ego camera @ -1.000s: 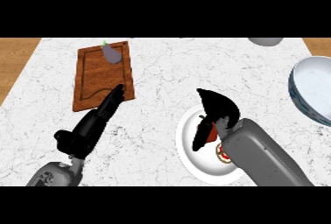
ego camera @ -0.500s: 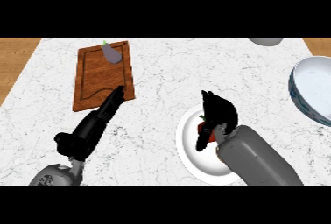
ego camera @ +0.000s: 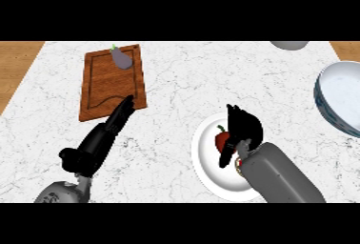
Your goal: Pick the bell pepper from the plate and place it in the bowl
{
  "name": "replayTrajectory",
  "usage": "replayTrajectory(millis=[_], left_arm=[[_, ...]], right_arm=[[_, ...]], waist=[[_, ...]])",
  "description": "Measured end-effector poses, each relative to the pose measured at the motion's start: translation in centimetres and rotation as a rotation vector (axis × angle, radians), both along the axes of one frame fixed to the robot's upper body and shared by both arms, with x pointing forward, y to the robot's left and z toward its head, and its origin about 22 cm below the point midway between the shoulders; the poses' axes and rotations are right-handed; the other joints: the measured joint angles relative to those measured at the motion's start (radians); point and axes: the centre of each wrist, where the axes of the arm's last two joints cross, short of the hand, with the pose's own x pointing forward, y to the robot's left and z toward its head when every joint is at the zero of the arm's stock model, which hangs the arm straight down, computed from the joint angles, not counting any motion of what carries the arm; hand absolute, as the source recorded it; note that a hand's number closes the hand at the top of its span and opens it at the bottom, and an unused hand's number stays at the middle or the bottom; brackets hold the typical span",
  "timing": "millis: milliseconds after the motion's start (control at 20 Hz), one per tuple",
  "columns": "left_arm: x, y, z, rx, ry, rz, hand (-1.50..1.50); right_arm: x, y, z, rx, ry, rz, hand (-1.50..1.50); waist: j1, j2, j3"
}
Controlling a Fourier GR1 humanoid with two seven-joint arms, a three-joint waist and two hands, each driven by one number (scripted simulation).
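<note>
curling over the plate [ego camera: 211, 178], the right hand [ego camera: 243, 127] sits above the red pepper [ego camera: 223, 139] with its fingers bent down around the pepper's right side and the thumb hanging lower by the wrist — whether the fingers actually touch or pinch the pepper cannot be told from this view. the pepper lies on the white plate, in its upper half, green stem pointing up and left. the grey right forearm covers the plate's lower right part.

the bowl [ego camera: 339, 102], pale blue-white, stands at the right edge of the marble counter [ego camera: 183, 81], well apart from the plate and partly cut off by the frame.

the left hand [ego camera: 105, 136] lies stretched out on the counter, fingers straight and together, tips reaching the lower edge of the board [ego camera: 105, 86]; it holds nothing. on the board's far end rests a small eggplant [ego camera: 122, 57] with a green stem. a grey round thing [ego camera: 290, 45] shows at the top edge — too cropped to name.
</note>
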Motion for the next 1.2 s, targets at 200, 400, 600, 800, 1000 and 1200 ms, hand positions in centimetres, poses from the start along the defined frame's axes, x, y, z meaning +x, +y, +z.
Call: replayTrajectory(millis=[200, 400, 600, 800, 1000, 1200], left_arm=[[0.4, -0.2, 0.1, -0.003, 0.003, 0.001, 0.00], [1.0, 0.0, 0.4, -0.003, 0.001, -0.001, 0.00], [0.8, 0.2, 0.4, -0.002, 0.001, -0.006, 0.00], [1.1, 0.1, 0.7, 0.000, -0.002, -0.011, 0.00], [1.0, -0.4, 0.6, 0.000, 0.001, -0.006, 0.00], [0.3, -0.1, 0.7, 0.000, 0.005, -0.007, 0.00]], right_arm=[[0.0, -0.4, -1.0, -0.004, 0.020, -0.019, -1.50], [0.5, -0.4, -2.2, -0.010, 0.033, -0.030, -1.50], [0.9, -0.4, -2.7, 0.009, 0.020, -0.023, 1.50], [0.5, -0.6, -3.3, -0.002, -0.053, 0.006, 1.50], [1.3, -0.8, -3.7, -0.016, -0.088, 0.013, 1.50], [1.0, -2.4, -3.5, -0.017, -0.122, 0.088, 1.50]], waist=[[0.000, 0.000, 0.000], [0.001, 0.001, 0.000], [0.002, 0.001, 0.000], [0.001, 0.000, -0.001], [0.002, 0.000, 0.000], [0.000, -0.001, 0.000]])
